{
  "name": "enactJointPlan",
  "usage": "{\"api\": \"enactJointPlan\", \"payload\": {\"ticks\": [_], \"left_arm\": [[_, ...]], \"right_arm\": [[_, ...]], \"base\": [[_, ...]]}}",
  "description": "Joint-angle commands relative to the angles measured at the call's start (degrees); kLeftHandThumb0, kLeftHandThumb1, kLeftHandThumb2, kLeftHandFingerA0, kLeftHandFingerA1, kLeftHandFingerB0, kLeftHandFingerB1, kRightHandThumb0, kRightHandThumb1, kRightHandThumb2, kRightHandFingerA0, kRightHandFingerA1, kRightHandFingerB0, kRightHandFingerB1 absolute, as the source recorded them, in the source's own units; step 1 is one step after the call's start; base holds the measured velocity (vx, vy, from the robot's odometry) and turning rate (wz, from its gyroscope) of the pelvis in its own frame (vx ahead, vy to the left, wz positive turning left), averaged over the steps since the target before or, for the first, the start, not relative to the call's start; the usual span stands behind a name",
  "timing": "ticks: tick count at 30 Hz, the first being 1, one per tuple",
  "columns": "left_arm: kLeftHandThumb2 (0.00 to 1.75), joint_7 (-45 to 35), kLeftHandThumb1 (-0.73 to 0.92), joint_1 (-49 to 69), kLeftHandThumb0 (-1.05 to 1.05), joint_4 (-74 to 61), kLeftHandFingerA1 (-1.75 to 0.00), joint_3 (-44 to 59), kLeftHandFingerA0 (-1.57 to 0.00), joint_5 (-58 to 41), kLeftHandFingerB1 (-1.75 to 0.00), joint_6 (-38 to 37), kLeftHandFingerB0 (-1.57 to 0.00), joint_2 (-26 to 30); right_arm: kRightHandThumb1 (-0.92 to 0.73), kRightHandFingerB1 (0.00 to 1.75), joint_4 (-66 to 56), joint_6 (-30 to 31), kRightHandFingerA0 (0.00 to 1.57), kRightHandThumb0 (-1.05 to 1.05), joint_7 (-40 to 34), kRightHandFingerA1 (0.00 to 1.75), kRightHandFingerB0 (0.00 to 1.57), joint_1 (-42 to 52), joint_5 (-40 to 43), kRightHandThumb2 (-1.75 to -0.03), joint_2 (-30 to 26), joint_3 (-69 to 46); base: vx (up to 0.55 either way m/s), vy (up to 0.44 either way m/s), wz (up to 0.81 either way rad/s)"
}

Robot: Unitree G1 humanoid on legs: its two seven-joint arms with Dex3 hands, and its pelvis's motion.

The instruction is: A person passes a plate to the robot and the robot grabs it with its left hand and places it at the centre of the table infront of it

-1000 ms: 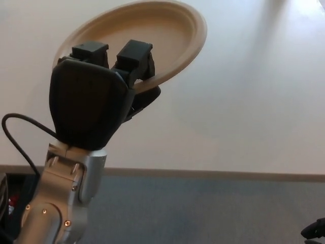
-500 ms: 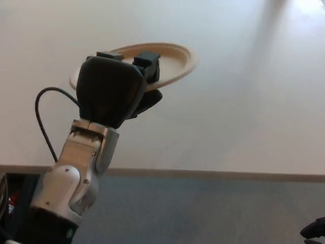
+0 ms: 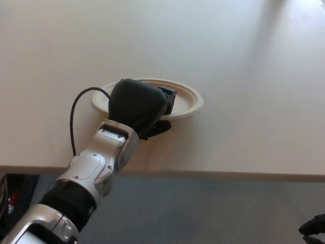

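Beige and shallow, the paper plate (image 3: 189,100) now sits low against the pale worktop (image 3: 254,76), its rim nearly level with the surface and a thin shadow hugging its near edge. A second ago it was held high and steeply tilted toward the camera, its whole inner face showing; half a second ago it had flattened and dropped part of the way. Now only a narrow ellipse of it shows, so the carry has turned into a lowering, and the plate looks to be touching down or just about to; whether it fully rests on the worktop I cannot tell.

The left hand (image 3: 139,105) is closed on the plate's near-left rim, its fingers (image 3: 169,96) over the top of the rim and the thumb tucked beneath, with the black palm cover hiding much of the plate's left half. The silver forearm (image 3: 99,162) reaches in from the lower left, a black cable (image 3: 76,109) looping beside it.

In my judgement the placement is almost done: what remains is to let go of the rim and draw the hand back without dragging the light plate. The spot seems fairly central in front of the robot. A small dark part shows at the bottom right corner, too little to tell its state.
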Motion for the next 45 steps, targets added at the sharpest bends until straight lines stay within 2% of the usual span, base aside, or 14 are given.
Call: {"api": "enactJointPlan", "payload": {"ticks": [1,2,3,4,7,12,13,15,18,19,24,25,29,45], "left_arm": [[0.72,-4.0,0.87,-0.2,-0.46,4.3,-1.58,-0.7,-0.8,-4.6,-1.35,0.4,-0.65,-0.4],[0.72,-4.2,0.87,-0.3,-0.46,4.4,-1.58,-0.9,-0.8,-4.8,-1.35,0.7,-0.65,-0.4],[0.68,-4.1,0.92,-0.2,-0.53,5.0,-1.09,-0.8,-0.89,-5.4,-0.74,0.3,-0.79,-0.5],[0.66,-7.3,0.88,-0.2,-0.88,4.6,-0.44,-0.2,-0.38,-6.7,-0.28,1.3,-0.26,-0.6],[1.08,-23.2,0.65,-1.4,-1.05,0.7,-0.02,1.0,0.0,-9.4,0.0,9.6,0.0,-1.3],[1.1,-28.4,0.64,-2.8,-1.05,-1.0,-0.03,1.5,0.0,-10.5,0.0,11.0,0.0,-0.4],[0.67,-30.0,0.82,-2.9,-1.05,-1.5,0.0,2.0,0.0,-11.4,0.0,11.1,0.0,0.0],[1.08,-33.7,0.61,-3.8,-1.04,-1.9,-0.01,2.7,0.0,-12.6,0.0,11.8,0.0,0.7],[0.64,-35.3,0.8,-4.0,-1.05,-2.5,-0.02,2.8,0.0,-12.8,0.0,12.2,0.0,1.2],[1.08,-35.6,0.61,-4.0,-1.05,-2.8,-0.02,2.6,0.0,-12.6,0.0,12.3,0.0,1.3],[1.07,-37.7,0.6,-4.0,-1.05,-4.9,0.0,2.7,0.0,-12.7,0.0,12.8,0.0,1.8],[0.66,-37.8,0.78,-3.9,-1.05,-5.3,-0.05,2.9,0.0,-12.9,0.0,12.8,0.0,1.8],[1.06,-35.9,0.62,-1.3,-1.05,-11.7,-0.01,3.2,0.0,-12.5,0.0,11.4,0.0,3.2],[1.06,-38.9,0.6,28.4,-1.0,-87.6,-0.23,20.5,-0.09,-17.8,-0.02,5.4,0.0,12.3]], "right_arm": [[-0.83,0.45,0.3,1.6,0.7,-0.66,0.4,0.63,0.37,-0.5,0.1,-0.64,0.3,-0.3],[-0.83,0.45,0.3,1.6,0.7,-0.66,0.5,0.63,0.37,-0.5,0.0,-0.64,0.3,-0.3],[-0.84,0.45,0.3,2.1,0.68,-0.65,0.5,0.62,0.36,-0.7,-0.1,-0.64,0.4,-0.2],[-0.84,0.45,0.4,2.1,0.68,-0.65,0.5,0.61,0.38,-0.9,-0.3,-0.64,0.3,0.0],[-0.84,0.46,0.3,2.0,0.67,-0.66,0.8,0.6,0.42,-1.3,-0.5,-0.64,0.0,0.2],[-0.82,0.43,0.2,1.6,0.69,-0.67,0.6,0.6,0.41,-1.5,-0.8,-0.64,-0.3,0.5],[-0.85,0.44,0.1,1.1,0.7,-0.65,0.4,0.59,0.39,-1.5,-1.3,-0.66,-0.4,1.0],[-0.84,0.44,0.0,0.5,0.72,-0.65,0.2,0.59,0.39,-1.4,-2.1,-0.66,-0.7,1.8],[-0.86,0.44,-0.2,0.3,0.69,-0.64,0.6,0.59,0.38,-1.3,-1.6,-0.65,-0.8,1.6],[-0.85,0.44,-0.2,0.3,0.69,-0.64,0.6,0.6,0.4,-1.3,-1.6,-0.65,-0.8,1.6],[-0.84,0.44,0.0,1.0,0.7,-0.62,0.5,0.61,0.42,-1.8,-0.8,-0.64,-0.5,1.0],[-0.83,0.43,-0.1,1.1,0.7,-0.62,0.4,0.6,0.41,-1.9,-0.9,-0.64,-0.4,1.0],[-0.84,0.44,-0.3,0.9,0.69,-0.63,1.0,0.61,0.39,-2.2,-0.5,-0.64,-0.4,0.7],[-0.83,0.43,0.4,1.0,0.7,-0.63,0.3,0.61,0.4,-0.5,-1.3,-0.64,-0.4,1.5]], "base": [[0.0,0.0,0.0],[0.0,0.0,0.0],[0.0,0.0,0.0],[0.0,0.0,0.0],[0.0,0.0,0.0],[0.0,0.0,0.0],[0.0,0.0,0.0],[0.0,0.0,0.0],[0.0,0.0,0.0],[0.0,0.0,0.0],[0.0,0.0,0.0],[0.0,0.0,0.0],[0.0,0.0,0.0],[0.0,0.0,0.0]]}}
